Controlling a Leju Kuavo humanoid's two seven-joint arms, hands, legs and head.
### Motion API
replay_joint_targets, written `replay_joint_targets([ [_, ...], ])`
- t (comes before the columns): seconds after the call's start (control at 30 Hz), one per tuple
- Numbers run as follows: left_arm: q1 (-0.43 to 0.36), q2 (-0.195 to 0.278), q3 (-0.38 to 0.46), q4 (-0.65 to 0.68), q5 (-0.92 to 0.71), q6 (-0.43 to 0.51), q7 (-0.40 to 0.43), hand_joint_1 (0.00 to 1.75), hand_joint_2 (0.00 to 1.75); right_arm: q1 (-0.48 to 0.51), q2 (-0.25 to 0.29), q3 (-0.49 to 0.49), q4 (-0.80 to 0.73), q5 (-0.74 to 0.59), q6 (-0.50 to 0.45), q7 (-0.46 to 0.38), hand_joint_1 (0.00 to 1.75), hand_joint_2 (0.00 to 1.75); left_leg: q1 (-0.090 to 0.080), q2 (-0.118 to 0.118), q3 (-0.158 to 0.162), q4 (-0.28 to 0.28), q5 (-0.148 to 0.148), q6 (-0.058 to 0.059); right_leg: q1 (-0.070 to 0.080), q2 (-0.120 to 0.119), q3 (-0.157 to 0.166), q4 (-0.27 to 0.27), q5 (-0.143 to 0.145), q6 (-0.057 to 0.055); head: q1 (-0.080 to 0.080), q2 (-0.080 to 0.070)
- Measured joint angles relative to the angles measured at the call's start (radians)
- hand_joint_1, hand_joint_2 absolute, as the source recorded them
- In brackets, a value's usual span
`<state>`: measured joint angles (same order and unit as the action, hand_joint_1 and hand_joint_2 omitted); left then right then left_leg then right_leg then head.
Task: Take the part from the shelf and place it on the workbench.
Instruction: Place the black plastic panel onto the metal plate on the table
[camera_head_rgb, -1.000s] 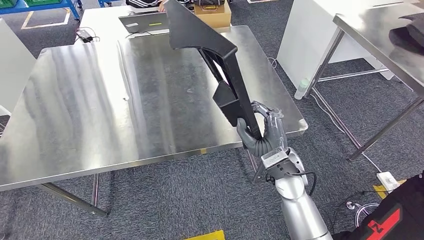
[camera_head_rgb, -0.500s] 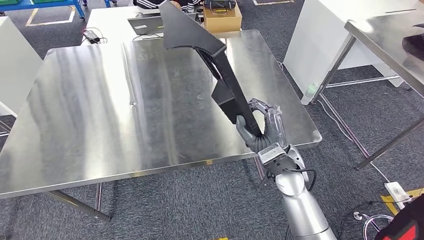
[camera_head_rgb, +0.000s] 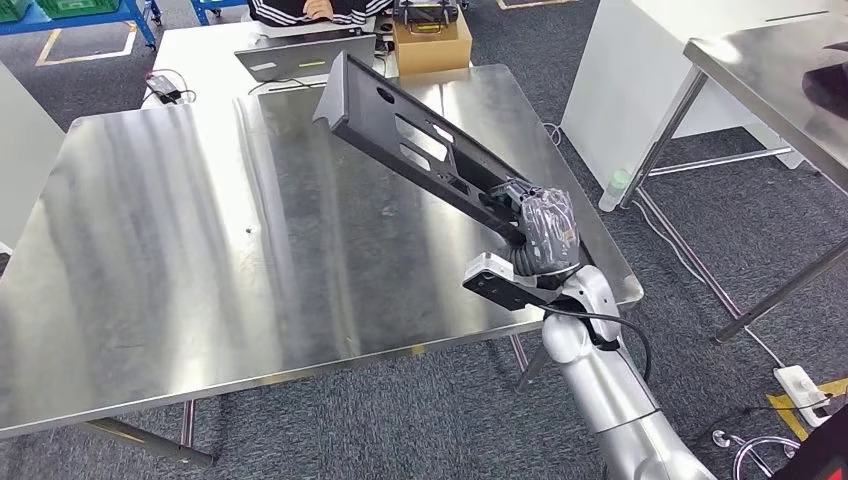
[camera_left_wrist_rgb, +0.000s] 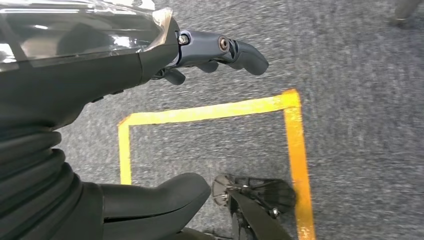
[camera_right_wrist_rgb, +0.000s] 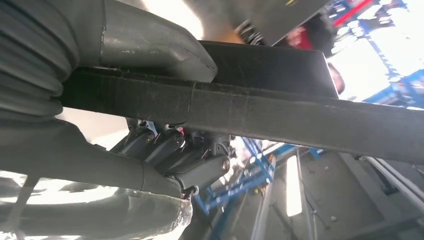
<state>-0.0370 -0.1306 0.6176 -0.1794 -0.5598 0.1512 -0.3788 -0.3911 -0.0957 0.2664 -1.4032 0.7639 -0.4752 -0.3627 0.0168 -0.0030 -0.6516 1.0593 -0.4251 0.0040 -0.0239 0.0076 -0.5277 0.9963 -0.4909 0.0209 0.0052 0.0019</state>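
Right hand (camera_head_rgb: 540, 228) grips long black part (camera_head_rgb: 420, 150) by one end above bench (camera_head_rgb: 150, 250) | left hand (camera_left_wrist_rgb: 150, 60) empty, fingers apart | risk: leverage twists part loose.

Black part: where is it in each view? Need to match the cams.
Head view: black part slants over the steel workbench, lower end in the right robot hand.
Right wrist view: black part is the dark bar crossing the picture.
Left wrist view: not in it.
Shared landmark: right robot hand gripping the part.
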Motion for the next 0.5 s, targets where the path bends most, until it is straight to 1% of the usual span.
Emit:
replay_joint_targets([
  [0.03,0.000,0.001,0.000,0.001,-0.002,-0.002,0.000,0.00,1.75,-0.012,-0.006,0.006,0.024,0.039,-0.017,0.019,1.75,1.75,-0.003,-0.001,0.013,-0.030,0.009,0.006,0.003,0.001,0.002,-0.001,-0.005,0.006,0.000,0.000],
  [0.1,0.001,0.003,-0.001,0.002,-0.006,-0.004,0.003,0.00,1.75,-0.029,-0.016,0.018,0.069,0.120,-0.048,0.059,1.75,1.75,-0.010,-0.002,0.019,-0.038,0.002,0.018,0.006,0.001,0.006,-0.005,-0.011,0.018,0.000,0.000],
  [0.13,0.001,0.003,-0.001,0.002,-0.006,-0.004,0.004,0.00,1.75,-0.036,-0.022,0.024,0.091,0.156,-0.058,0.077,1.75,1.75,-0.011,-0.002,0.023,-0.043,0.002,0.025,0.004,0.000,0.005,-0.004,-0.015,0.024,0.001,0.000],
  [0.17,0.002,0.004,0.000,0.002,-0.006,-0.004,0.003,0.00,1.75,-0.048,-0.025,0.030,0.118,0.188,-0.065,0.092,1.75,1.75,-0.013,-0.004,0.026,-0.048,0.001,0.029,0.005,-0.002,0.007,0.000,-0.013,0.027,0.002,0.000],
  [0.23,0.001,0.005,0.000,0.002,-0.006,0.001,0.000,0.00,1.75,-0.085,-0.033,0.048,0.190,0.242,-0.068,0.119,1.75,1.75,-0.017,-0.007,0.035,-0.053,0.001,0.032,0.007,-0.004,0.010,0.007,-0.006,0.030,0.005,0.000],
  [0.3,-0.003,0.006,0.000,0.002,-0.007,0.007,-0.002,0.00,1.75,-0.135,-0.038,0.071,0.286,0.299,-0.071,0.142,1.75,1.75,-0.023,-0.009,0.037,-0.049,-0.002,0.034,0.008,-0.006,0.017,0.003,0.001,0.031,0.007,0.000],
  [0.43,-0.004,0.006,-0.001,0.002,-0.017,0.009,-0.001,0.00,1.75,-0.237,-0.031,0.120,0.478,0.417,-0.127,0.185,1.75,1.75,-0.027,-0.010,0.032,-0.050,-0.004,0.038,0.006,-0.008,0.026,-0.022,-0.010,0.033,0.009,0.000],
  [0.5,-0.004,0.007,-0.001,0.002,-0.020,0.008,-0.001,0.00,1.75,-0.273,-0.027,0.138,0.551,0.444,-0.148,0.197,1.75,1.75,-0.028,-0.010,0.030,-0.049,-0.003,0.040,0.005,-0.008,0.030,-0.032,-0.015,0.035,0.009,0.000],
])
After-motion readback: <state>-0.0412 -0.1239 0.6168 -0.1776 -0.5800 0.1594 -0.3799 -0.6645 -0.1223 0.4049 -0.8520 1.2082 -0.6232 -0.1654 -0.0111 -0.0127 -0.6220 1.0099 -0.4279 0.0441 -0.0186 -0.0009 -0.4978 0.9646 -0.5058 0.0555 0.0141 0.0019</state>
